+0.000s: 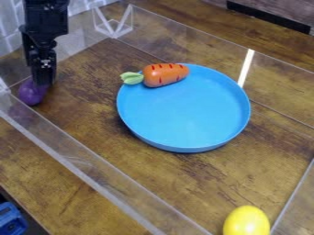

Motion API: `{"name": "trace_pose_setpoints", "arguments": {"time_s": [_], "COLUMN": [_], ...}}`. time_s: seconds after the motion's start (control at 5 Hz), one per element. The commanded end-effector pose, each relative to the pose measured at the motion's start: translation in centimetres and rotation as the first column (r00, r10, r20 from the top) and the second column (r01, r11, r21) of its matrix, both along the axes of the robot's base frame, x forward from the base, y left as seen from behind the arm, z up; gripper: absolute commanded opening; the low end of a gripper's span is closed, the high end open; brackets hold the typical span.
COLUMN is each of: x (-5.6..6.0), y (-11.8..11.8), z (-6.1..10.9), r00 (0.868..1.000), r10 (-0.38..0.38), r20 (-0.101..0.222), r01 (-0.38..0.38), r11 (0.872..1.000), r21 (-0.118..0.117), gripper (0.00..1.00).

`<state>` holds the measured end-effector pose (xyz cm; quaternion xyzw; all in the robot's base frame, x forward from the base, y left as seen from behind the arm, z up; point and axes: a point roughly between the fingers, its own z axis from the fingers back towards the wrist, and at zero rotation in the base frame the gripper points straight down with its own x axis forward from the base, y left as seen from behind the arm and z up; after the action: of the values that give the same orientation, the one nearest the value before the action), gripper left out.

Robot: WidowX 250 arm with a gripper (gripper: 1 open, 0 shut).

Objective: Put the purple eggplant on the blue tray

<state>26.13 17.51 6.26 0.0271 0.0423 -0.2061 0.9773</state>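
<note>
The purple eggplant (pixel 29 93) lies at the far left of the wooden table, mostly hidden under my gripper; only its rounded near end shows. My black gripper (pixel 40 77) hangs straight down over it, its fingers (pixel 44 66) reaching to the eggplant's upper part. Its jaws look open around the eggplant, with no firm grip visible. The blue tray (pixel 196 119) sits in the middle of the table, well to the right of the gripper. An orange carrot (pixel 160 73) with green leaves rests on the tray's far left rim.
A clear plastic wall (pixel 86 161) runs along the front and sides of the work area. A yellow lemon (pixel 245 221) sits at the near right corner. The wooden table (pixel 110 174) shows between the tray and the front wall.
</note>
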Motion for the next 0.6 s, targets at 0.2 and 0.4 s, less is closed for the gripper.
{"name": "trace_pose_setpoints", "arguments": {"time_s": [0.2,0.4], "x": [-0.2,0.0], "y": [1.2,1.3], "z": [-0.8,-1.6], "r00": [0.999,0.999], "r10": [-0.006,-0.015], "r20": [0.037,0.044], "r01": [0.005,0.014], "r11": [1.0,1.0], "r21": [0.02,0.019], "gripper": [1.0,1.0]}}
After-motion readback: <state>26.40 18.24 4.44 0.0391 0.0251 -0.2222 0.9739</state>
